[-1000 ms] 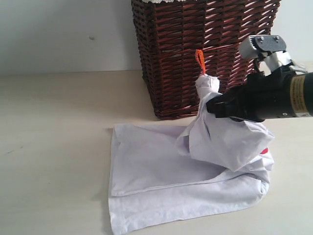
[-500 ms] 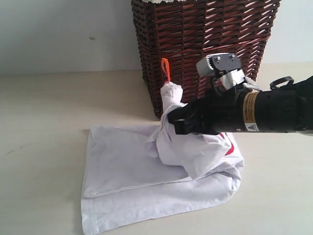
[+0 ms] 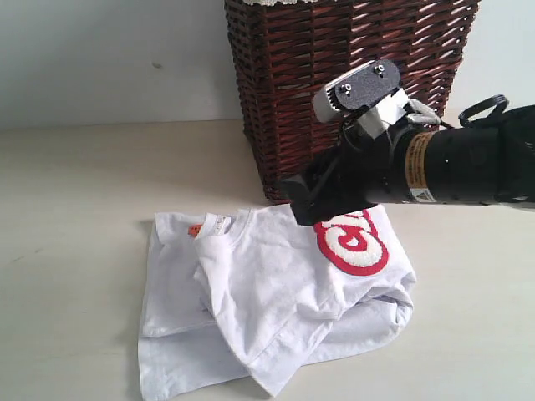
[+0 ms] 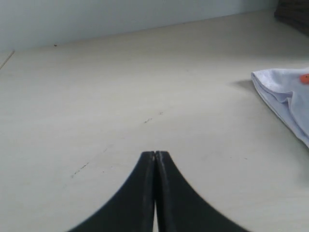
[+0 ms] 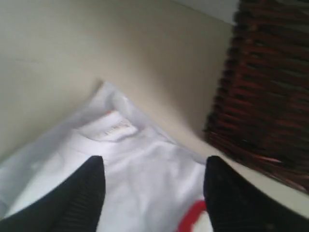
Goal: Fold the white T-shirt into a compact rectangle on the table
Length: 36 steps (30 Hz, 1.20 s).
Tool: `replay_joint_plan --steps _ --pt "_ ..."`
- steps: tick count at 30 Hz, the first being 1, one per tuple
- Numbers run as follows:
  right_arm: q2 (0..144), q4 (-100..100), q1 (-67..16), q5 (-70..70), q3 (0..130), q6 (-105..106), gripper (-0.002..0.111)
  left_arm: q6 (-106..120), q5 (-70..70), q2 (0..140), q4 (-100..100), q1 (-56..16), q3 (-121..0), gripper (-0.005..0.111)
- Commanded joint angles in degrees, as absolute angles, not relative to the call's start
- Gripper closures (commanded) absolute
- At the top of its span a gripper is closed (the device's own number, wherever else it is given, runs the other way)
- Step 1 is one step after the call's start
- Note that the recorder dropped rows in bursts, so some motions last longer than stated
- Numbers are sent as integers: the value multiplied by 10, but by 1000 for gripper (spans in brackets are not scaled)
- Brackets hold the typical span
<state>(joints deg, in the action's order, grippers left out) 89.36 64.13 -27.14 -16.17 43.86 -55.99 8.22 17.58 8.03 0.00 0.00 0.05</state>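
The white T-shirt (image 3: 267, 292) lies crumpled and partly folded on the table (image 3: 75, 209) in front of the basket. Its collar and orange neck tag (image 3: 194, 230) point left, and red-outlined lettering (image 3: 353, 242) shows on top. My right gripper (image 3: 299, 200) hovers just above the shirt's far edge, open, with nothing between its fingers. In the right wrist view that open gripper (image 5: 153, 164) looks down on the shirt (image 5: 145, 188) and its collar (image 5: 113, 129). My left gripper (image 4: 155, 153) is shut over bare table, well away from the shirt's edge (image 4: 282, 99).
A tall dark brown wicker basket (image 3: 343, 83) stands right behind the shirt, close to my right arm (image 3: 451, 163). A pale wall rises behind the table.
My right gripper carried the bunched shirt leftward, then opened and let it go. The cloth dropped flat, showing collar, tag and lettering. The left gripper has stayed shut.
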Motion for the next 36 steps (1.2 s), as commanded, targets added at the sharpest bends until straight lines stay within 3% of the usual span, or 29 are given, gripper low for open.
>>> replay_joint_plan --steps 1,7,9,14,22,31,33,36 --pt "926 681 -267 -70 440 -516 69 83 174 78 -4 1 0 107" --pt "1022 682 -265 -59 440 -462 106 83 174 78 -4 1 0 107" --pt "1051 682 -265 -28 440 -462 108 83 174 78 -4 1 0 107" --pt "1078 682 -236 25 431 -411 108 83 174 78 -4 1 0 107" --pt "1026 679 -103 30 389 -320 108 83 174 78 -4 1 0 107" --pt "865 685 -66 -116 346 -325 107 83 174 78 -4 1 0 107" --pt "834 685 -66 -179 345 -362 99 83 174 78 -4 1 0 107" --pt "821 703 -66 -350 345 -469 69 83 174 78 -4 1 0 107"
